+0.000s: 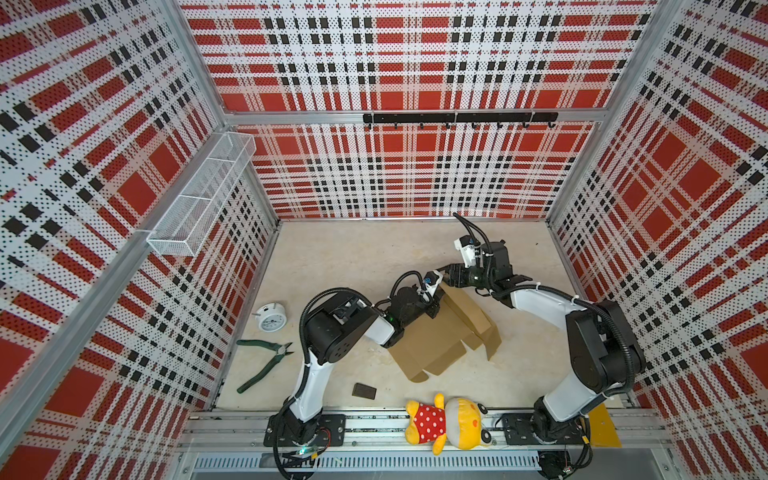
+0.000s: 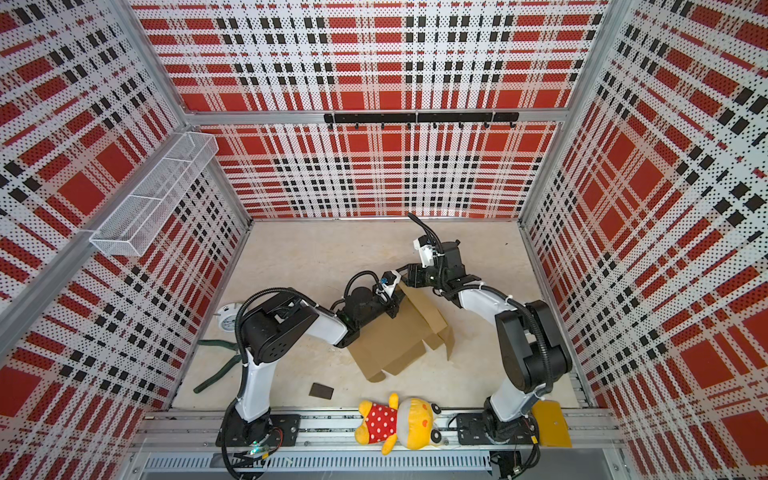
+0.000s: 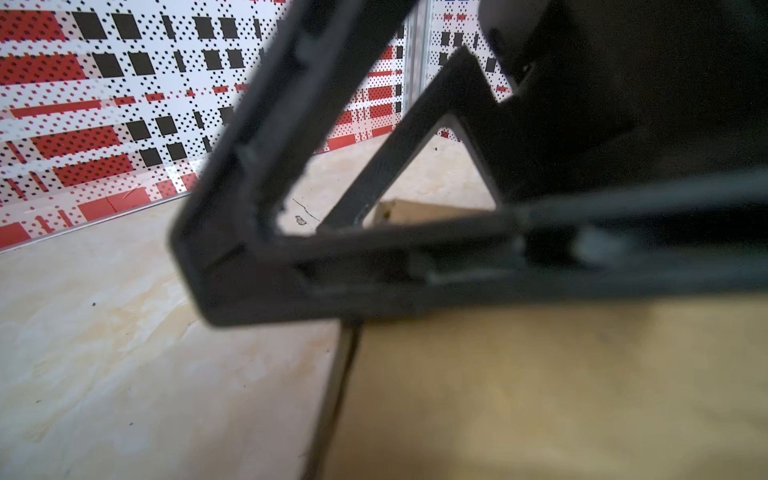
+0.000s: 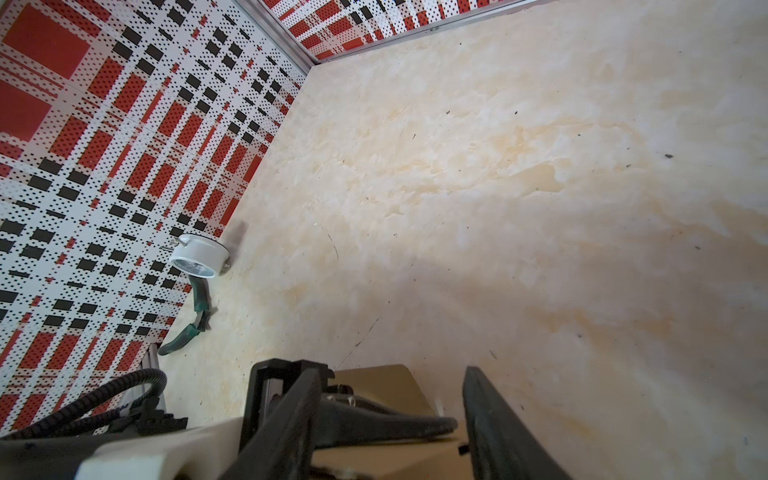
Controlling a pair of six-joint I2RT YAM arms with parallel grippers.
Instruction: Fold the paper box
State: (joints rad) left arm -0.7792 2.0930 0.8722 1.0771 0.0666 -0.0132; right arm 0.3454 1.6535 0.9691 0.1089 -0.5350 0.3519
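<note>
Brown corrugated cardboard, the paper box [image 1: 436,345] lies near the middle of the table [image 1: 353,257], between the two arms. Most of it is flat, and one panel on its far right side stands raised. The left end effector [image 1: 432,303] is at the far edge of the box, just beside this panel; its wrist view is blurred, so I cannot tell if its fingers are together. The right end effector [image 1: 451,275] is at the top corner of the panel, and in its wrist view its fingers [image 4: 490,415] stand apart with cardboard between them.

The table is pale beige, with a marble-like pattern. Perforated walls [image 1: 415,174] in red, white and black plaid close three sides. A white mesh basket [image 1: 199,195], divided in compartments, hangs on the left wall. A black hook rail [image 1: 457,118] is on the back wall.
</note>
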